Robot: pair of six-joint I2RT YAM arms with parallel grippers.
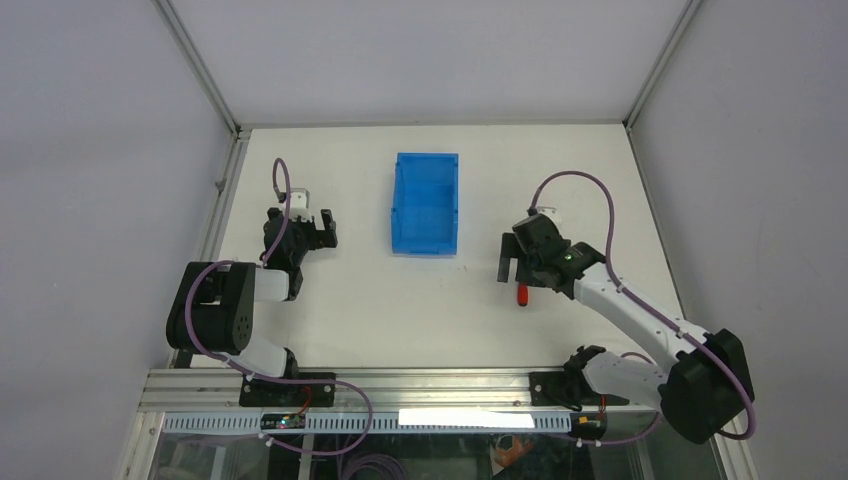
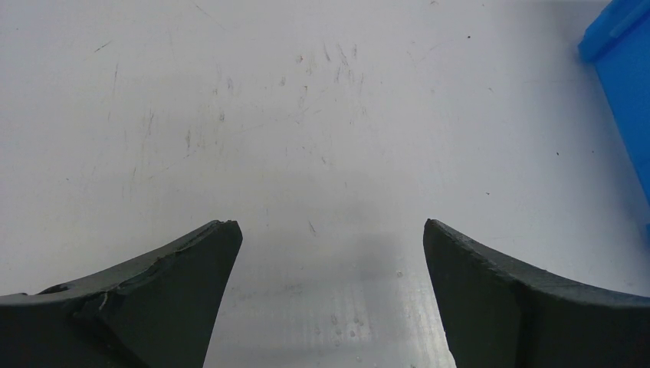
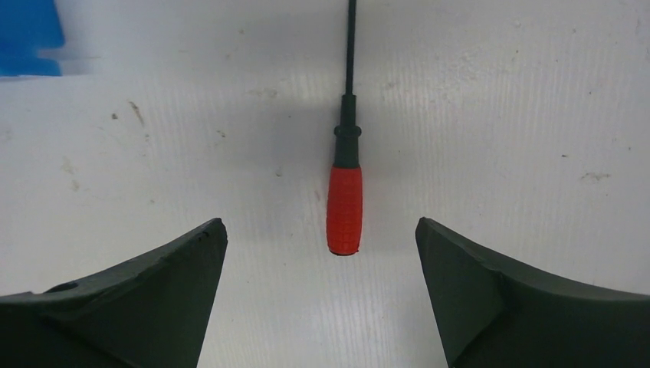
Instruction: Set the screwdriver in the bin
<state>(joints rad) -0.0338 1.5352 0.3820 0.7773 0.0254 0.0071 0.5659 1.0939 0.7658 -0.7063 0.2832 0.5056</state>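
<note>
right gripper (image 3: 321, 224), spread, flanks screwdriver (image 3: 344, 207); overhead hides its shaft.

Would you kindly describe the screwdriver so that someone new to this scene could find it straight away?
Start at the blue bin toward the back of the white table. Look to its right and toward the near edge, under the open right gripper. The screwdriver lies flat there, the only red-handled thing in view, with a thin dark shaft.
</note>
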